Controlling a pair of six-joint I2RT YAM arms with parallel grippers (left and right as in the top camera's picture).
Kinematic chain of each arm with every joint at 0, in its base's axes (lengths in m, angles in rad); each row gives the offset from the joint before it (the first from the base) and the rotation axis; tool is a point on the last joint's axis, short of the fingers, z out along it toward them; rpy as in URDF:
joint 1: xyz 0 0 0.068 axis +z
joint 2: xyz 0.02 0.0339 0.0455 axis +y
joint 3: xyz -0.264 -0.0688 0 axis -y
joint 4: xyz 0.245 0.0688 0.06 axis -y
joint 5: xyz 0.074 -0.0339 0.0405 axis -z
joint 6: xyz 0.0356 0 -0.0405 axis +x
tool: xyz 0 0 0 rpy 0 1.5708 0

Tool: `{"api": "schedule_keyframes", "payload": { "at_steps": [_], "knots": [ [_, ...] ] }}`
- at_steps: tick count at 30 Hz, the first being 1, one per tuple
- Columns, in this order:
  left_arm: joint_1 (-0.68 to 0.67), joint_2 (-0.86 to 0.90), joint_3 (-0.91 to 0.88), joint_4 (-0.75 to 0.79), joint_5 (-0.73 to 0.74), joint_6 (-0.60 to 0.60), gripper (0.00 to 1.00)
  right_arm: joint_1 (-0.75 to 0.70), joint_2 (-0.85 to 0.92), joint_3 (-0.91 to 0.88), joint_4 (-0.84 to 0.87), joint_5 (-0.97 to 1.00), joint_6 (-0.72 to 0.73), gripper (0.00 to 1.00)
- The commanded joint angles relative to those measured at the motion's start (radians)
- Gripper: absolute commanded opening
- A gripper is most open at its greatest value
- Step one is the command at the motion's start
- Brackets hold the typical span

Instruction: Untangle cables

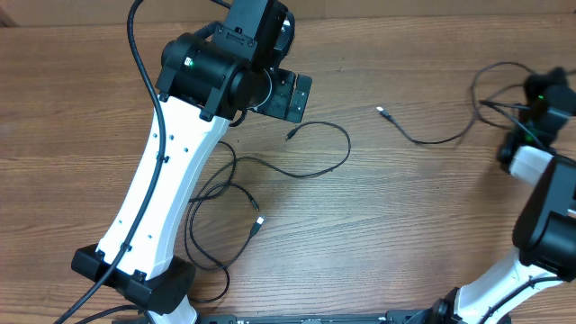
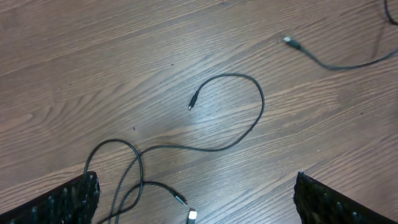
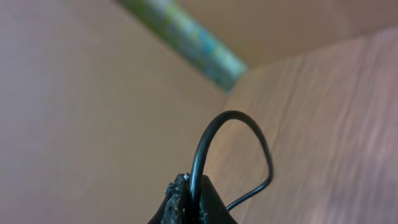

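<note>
Wood-grain tabletop (image 1: 405, 207) is carrying thin black cables (image 1: 319, 166), with four small plug ends (image 1: 290, 135) showing from overhead and most loops lying beside the white left arm (image 1: 162, 180). The left wrist and overhead views are revealing the left gripper (image 2: 196, 186) hanging with jaws spread wide above them. Only the right wrist view is showing the right gripper (image 3: 189, 183) pinching one cable loop between pressed-together fingers.

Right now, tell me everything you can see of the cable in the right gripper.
The cable is thin, black and smooth, like rubber-coated cord. The shut right gripper pinches it, and it arches up from the grip in a tight loop. Seen from overhead, it curls near the gripper, then trails left over the wooden table to a small pale plug lying free.
</note>
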Motion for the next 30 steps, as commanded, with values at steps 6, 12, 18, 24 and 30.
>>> {"api": "schedule_keyframes", "payload": {
  "at_steps": [6,12,18,24,30],
  "knots": [
    [0.000,0.009,0.008,0.003,0.011,-0.014,0.99,-0.124,0.006,0.035,0.030,0.002,-0.056,0.04],
    [0.000,0.009,0.008,0.004,0.011,-0.014,1.00,-0.152,0.006,0.037,0.032,-0.095,-0.117,1.00],
    [0.000,0.009,0.008,0.004,0.011,-0.014,1.00,-0.152,-0.005,0.039,-0.027,-0.237,-0.335,1.00],
    [0.000,0.009,0.008,0.003,0.011,-0.014,1.00,-0.152,-0.070,0.039,-0.127,-0.363,-0.469,1.00],
    [0.000,0.009,0.008,0.003,0.011,-0.014,1.00,-0.145,-0.207,0.039,-0.359,-0.445,-0.583,1.00]
  ]
}}
